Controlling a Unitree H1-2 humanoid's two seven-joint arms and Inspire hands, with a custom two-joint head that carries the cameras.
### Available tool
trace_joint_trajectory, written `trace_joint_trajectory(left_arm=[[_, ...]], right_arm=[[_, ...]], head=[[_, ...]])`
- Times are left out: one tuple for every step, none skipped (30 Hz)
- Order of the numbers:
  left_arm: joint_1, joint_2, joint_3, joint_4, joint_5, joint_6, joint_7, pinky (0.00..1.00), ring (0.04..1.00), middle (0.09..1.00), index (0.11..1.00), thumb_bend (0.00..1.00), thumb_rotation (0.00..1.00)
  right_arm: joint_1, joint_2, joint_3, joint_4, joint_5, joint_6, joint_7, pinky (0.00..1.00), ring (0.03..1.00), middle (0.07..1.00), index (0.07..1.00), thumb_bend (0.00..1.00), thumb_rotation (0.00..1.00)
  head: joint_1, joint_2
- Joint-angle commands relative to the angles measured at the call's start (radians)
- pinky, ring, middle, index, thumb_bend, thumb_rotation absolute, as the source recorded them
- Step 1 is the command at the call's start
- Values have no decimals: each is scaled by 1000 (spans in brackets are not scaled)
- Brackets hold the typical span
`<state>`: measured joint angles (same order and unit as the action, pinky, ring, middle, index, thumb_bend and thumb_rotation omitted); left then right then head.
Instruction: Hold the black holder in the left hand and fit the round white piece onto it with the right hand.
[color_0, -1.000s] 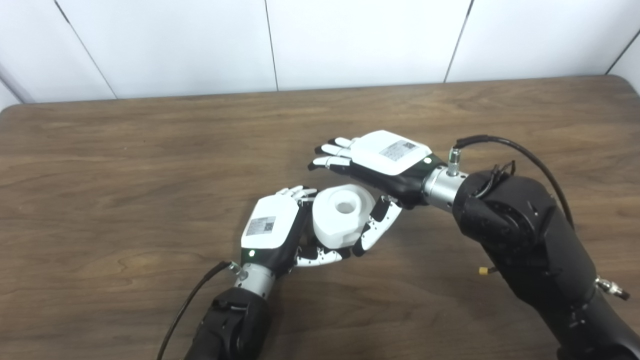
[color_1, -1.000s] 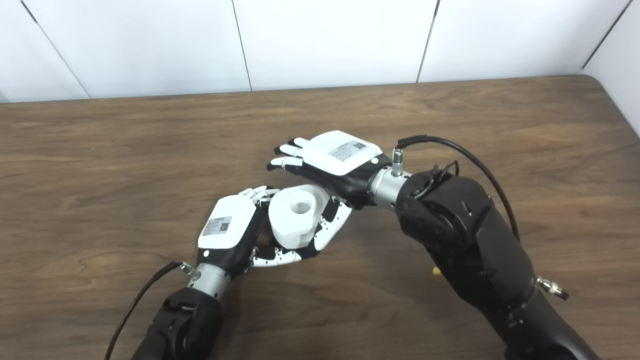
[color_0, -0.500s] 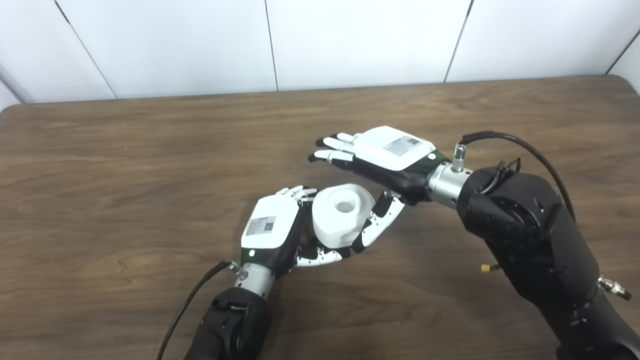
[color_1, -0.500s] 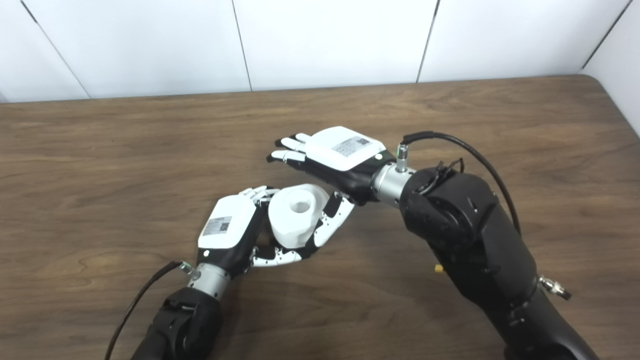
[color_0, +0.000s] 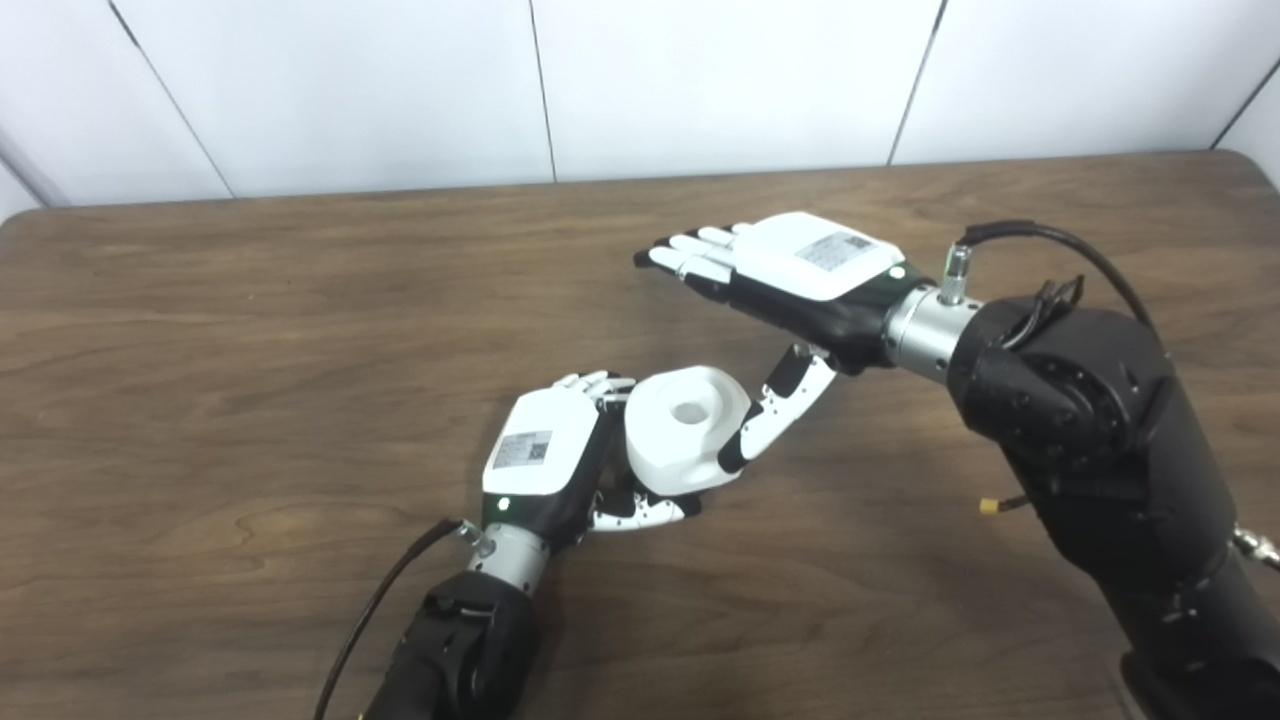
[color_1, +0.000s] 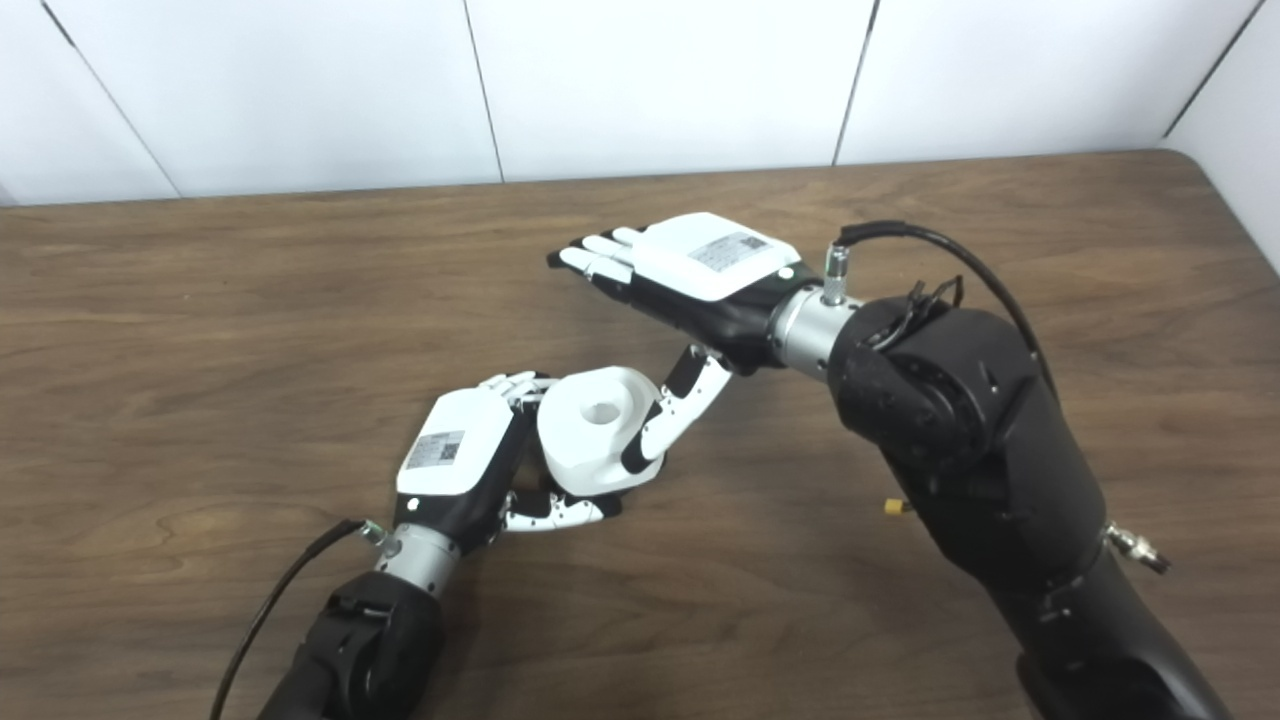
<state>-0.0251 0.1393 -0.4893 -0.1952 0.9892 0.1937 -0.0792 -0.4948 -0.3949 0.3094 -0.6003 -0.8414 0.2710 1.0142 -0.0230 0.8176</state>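
The round white piece (color_0: 685, 430), a thick ring with a centre hole facing up, sits in my left hand (color_0: 545, 460) just above the table. The left fingers (color_0: 640, 510) curl under and around it. No black holder shows; whatever lies beneath the white piece is hidden. My right hand (color_0: 790, 275) hovers open, palm down, behind and to the right of the piece, fingers stretched flat toward the left. Its thumb (color_1: 665, 420) hangs down beside the piece's right edge; I cannot tell whether it touches.
The brown wooden table (color_0: 250, 330) runs to a white panelled wall (color_0: 700, 80) at the back. A black cable (color_0: 390, 590) trails from my left wrist, and another loops over my right wrist (color_1: 900, 240).
My right hand has risen and drawn back to the right, away from the white piece. The left hand and the piece have stayed put.
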Motion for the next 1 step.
trace_joint_trajectory(left_arm=[[28,19,-6,70,-5,21,-57,856,859,791,487,523,51]], right_arm=[[-45,-25,-29,-44,3,6,-5,1000,1000,1000,1000,1000,500]], head=[[0,1]])
